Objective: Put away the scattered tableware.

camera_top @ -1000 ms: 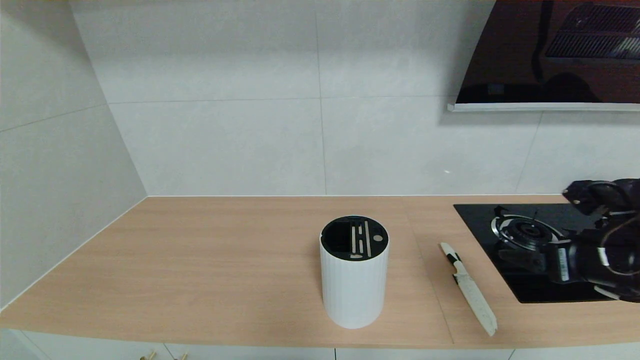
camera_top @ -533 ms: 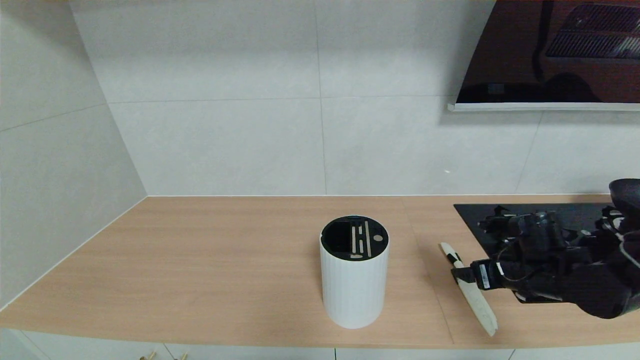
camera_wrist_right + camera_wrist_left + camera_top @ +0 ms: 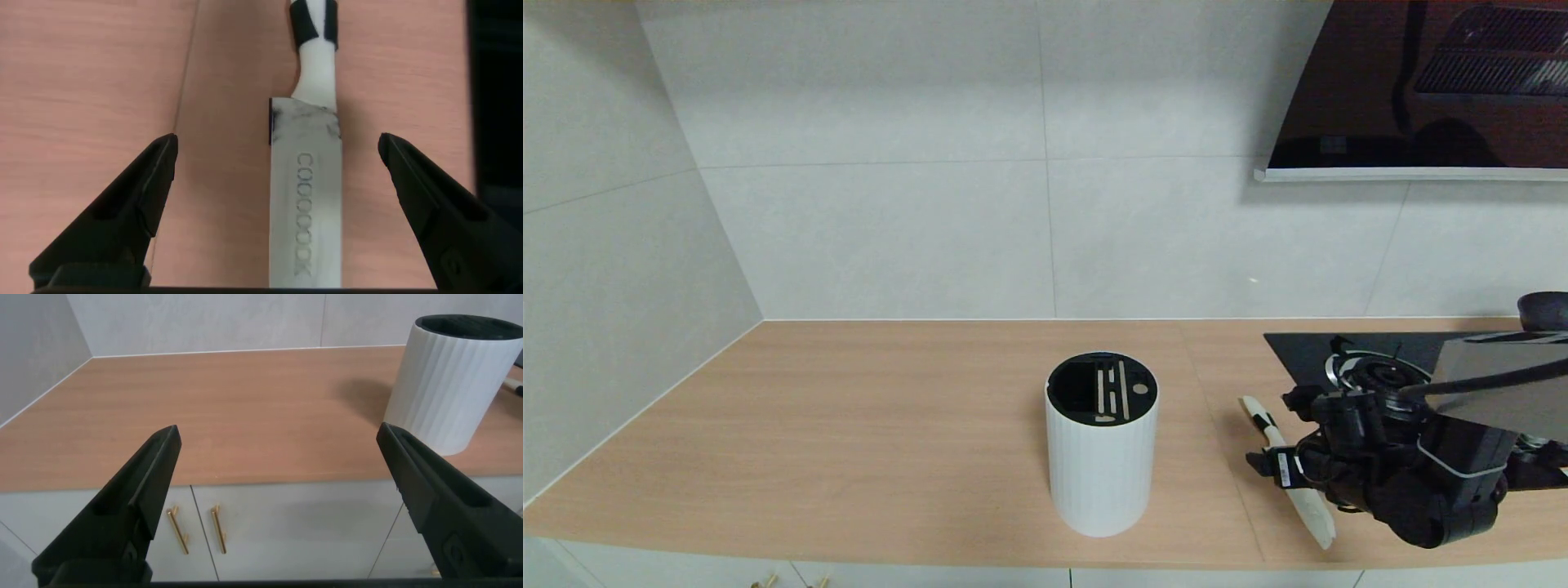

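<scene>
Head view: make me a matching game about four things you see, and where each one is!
Things:
1. knife
2. white holder
3. burner
4. right end effector

Places:
A. standing upright on the counter
B. open, above the knife
C. set in the black cooktop
D. lying flat on the counter

Pairs: 1-D, 2-A, 3-C, 4-B

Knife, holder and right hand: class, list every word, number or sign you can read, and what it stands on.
Knife blade: a row of letters: a C, a run of Os, then a K.
Right hand: a small white label, too small to read.
White holder: no print visible.
</scene>
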